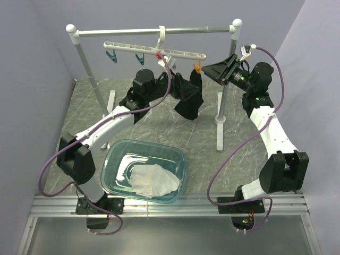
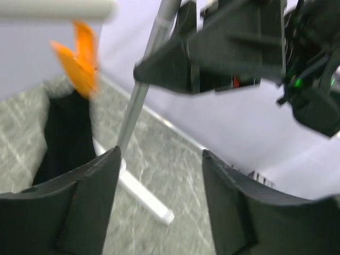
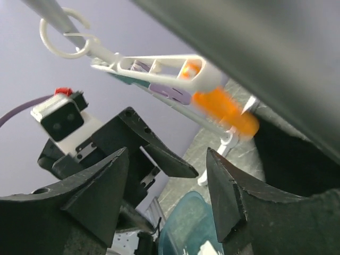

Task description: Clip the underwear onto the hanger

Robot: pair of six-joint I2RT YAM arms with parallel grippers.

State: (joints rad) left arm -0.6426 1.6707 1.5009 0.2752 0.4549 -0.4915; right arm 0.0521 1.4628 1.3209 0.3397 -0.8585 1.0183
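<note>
closest to me, toward the front of the desk (image 1: pixel 154 127), sits a see-through teal tub (image 1: pixel 104 169) with a white cloth (image 1: pixel 154 180) crumpled inside; neither claw is near it. past the tub both arms reach up toward the back. the left claw (image 2: pixel 159 154) is spread, nothing between its fingers, hovering just beside the underwear (image 1: pixel 190 103). the right claw (image 3: pixel 167 154) is spread too and empty, up by the right post of the rack (image 1: pixel 117 33), facing along the hanger (image 1: pixel 127 48). the underwear is off the desk, a black bundle dangling from the orange peg (image 1: pixel 197 68) at the right end of the hanger, which hooks over the rack's top rod at the back. only one bit of it seems caught, the rest drooping below; how deep the peg bites i can't tell, the close views are blurred

to my eye the clipping step is at its end: the garment's weight is on the peg and neither claw has hold of it. what comes next calls for a careful pull-away, both claws backing off without brushing the cloth or nudging the hanger, since a swing could shake it loose. if it should hang flat, a second corner would need lifting to the purple peg (image 3: pixel 170 94) next along; the teal pegs (image 1: pixel 111 56) farther left hold nothing
</note>
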